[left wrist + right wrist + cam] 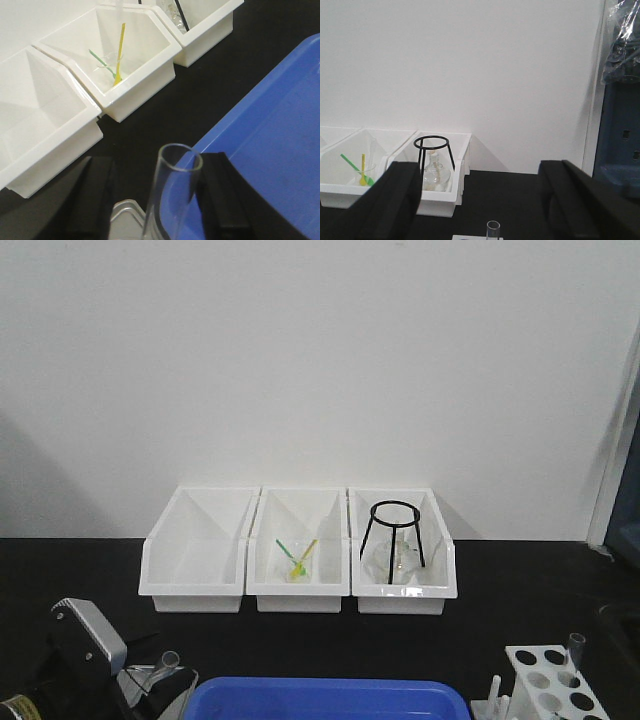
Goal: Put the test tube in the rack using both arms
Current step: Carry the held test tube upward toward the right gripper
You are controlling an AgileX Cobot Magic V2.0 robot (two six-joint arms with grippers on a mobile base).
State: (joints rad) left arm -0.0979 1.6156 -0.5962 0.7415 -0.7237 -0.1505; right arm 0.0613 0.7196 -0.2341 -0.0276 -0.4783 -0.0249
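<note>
The left gripper (pixel 157 161) has the test tube (pixel 167 200) between its two black fingers (pixel 95 200). The jaws seem clamped on the tube, but the place of contact lies below the picture edge. The tube is tilted, open rim up, just left of the far-left corner of the blue tray (pixel 270 125). The right gripper (pixel 480 200) has its jaws wide apart and holds nothing. It is on the near side of the white rack (pixel 551 666), where a second tube (pixel 575 645) stands in a hole. The rack is at the right of the tray, well apart from the held tube.
</note>
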